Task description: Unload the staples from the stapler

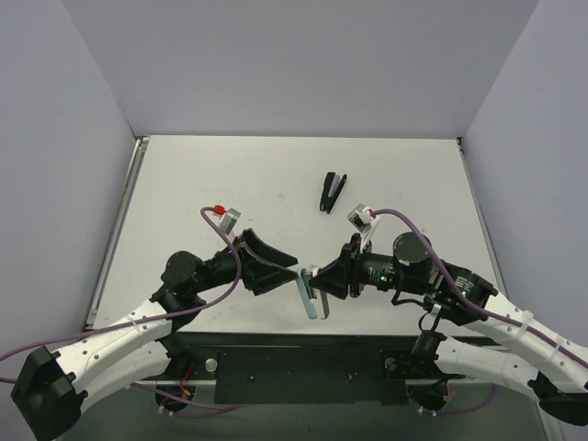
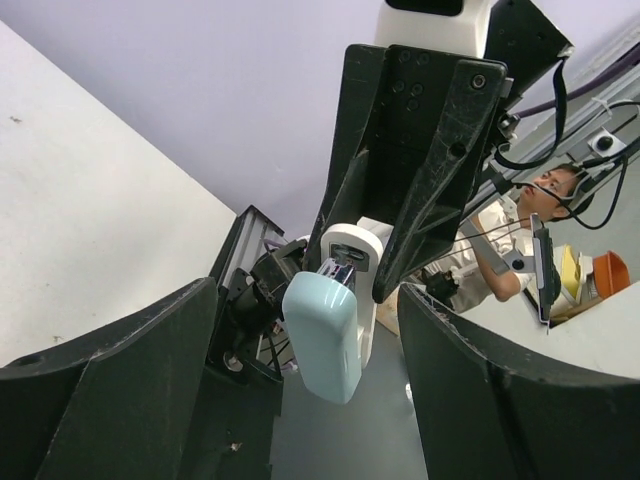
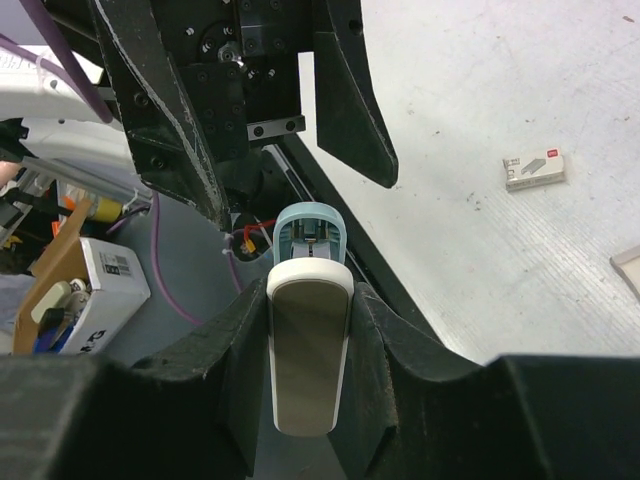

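Stapler (image 1: pixel 310 297), pale blue and white, sits in the air between the two arms, above the near edge of the table (image 1: pixel 230 175). The right gripper (image 1: pixel 318 281) clamps it: in the right wrist view the fingers (image 3: pixel 228 385) press against both sides of the white lower half. The pale blue upper half projects beyond the fingertips, and metal shows inside its end.

The left gripper (image 1: pixel 290 270) faces the stapler from the opposite side with its jaws spread wide. In the left wrist view the fingers (image 2: pixel 120 385) stand well apart on either side of the pale blue end and do not touch it.

A black V-shaped object (image 1: pixel 332 191) lies on the table farther back, well apart from both grippers. A small staple box (image 3: pixel 533 168) lies flat on the table surface, visible in the right wrist view only.
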Robot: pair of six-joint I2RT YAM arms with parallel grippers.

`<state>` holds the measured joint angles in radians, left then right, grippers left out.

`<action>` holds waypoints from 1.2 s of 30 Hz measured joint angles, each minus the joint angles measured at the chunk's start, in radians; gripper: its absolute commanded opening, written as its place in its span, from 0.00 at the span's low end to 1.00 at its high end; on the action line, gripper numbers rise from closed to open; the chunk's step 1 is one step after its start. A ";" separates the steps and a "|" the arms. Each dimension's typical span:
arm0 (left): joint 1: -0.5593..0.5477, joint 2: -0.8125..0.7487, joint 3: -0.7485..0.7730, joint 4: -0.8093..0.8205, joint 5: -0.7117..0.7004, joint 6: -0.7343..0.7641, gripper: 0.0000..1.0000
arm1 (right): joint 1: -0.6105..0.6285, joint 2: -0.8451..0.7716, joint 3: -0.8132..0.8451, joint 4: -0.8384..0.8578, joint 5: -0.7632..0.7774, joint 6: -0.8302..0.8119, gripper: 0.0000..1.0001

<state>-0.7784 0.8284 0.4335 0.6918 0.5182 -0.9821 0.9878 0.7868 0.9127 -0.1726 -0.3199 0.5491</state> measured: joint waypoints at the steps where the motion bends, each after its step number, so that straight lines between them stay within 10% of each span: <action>1: 0.000 -0.001 -0.002 0.007 0.008 -0.004 0.83 | 0.000 -0.001 0.000 0.000 -0.007 -0.002 0.00; 25: -0.001 -0.077 -0.051 0.176 0.059 -0.034 0.81 | 0.000 0.090 0.000 0.222 -0.069 0.079 0.00; 36: -0.001 -0.077 -0.051 0.196 0.066 -0.036 0.51 | 0.001 0.077 -0.008 0.292 -0.067 0.125 0.00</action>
<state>-0.7792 0.7509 0.3828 0.8883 0.5842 -1.0180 0.9886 0.8639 0.9051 0.1196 -0.3866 0.6743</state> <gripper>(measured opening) 0.577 0.290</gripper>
